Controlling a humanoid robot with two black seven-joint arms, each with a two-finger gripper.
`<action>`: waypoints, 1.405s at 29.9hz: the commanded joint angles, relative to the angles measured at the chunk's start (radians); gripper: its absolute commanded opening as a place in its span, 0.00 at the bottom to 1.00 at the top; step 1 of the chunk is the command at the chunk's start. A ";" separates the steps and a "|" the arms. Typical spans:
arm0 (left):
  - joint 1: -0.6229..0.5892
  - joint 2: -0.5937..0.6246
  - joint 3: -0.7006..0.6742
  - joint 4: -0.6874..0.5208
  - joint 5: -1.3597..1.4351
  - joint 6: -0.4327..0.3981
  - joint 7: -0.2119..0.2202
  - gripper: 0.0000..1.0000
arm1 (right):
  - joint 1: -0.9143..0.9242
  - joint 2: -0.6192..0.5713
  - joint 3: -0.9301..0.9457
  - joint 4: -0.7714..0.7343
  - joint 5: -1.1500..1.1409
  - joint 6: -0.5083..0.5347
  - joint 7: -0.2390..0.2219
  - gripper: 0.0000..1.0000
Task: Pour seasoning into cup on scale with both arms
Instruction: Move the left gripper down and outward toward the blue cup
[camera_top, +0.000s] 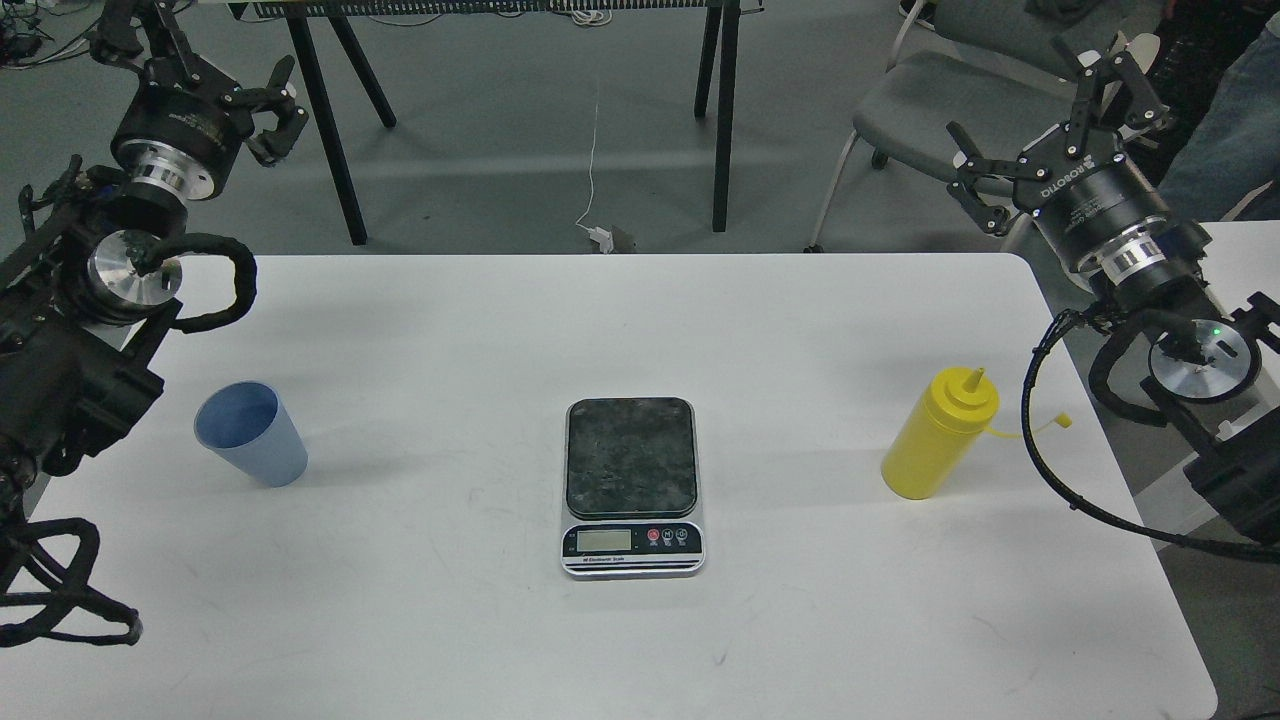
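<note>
Centre of the white worktop: the scale, dark platform bare, display toward the near edge. Left of the scale, well apart, the light-blue cup stands upright, nothing visible inside. Right of the scale, equally clear, the yellow seasoning bottle stands upright, cap strap trailing right toward the worktop's edge. Wide open surface around all three. Left tool raised beyond the far-left corner, fingers spread, holding nothing. Right tool raised past the far-right corner, fingers splayed, holding nothing. Both arms cut off by the view's edges.
</note>
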 joint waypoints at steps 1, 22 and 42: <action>-0.002 -0.004 0.006 -0.002 0.001 0.024 0.000 1.00 | -0.001 0.000 0.003 0.000 0.000 0.000 -0.001 1.00; -0.011 0.036 0.029 -0.013 0.102 -0.025 -0.220 0.99 | -0.007 -0.026 0.008 0.003 0.000 0.000 -0.001 1.00; -0.085 0.108 0.164 -0.022 0.177 -0.022 -0.002 0.99 | -0.007 -0.025 0.006 0.000 -0.002 0.000 -0.001 1.00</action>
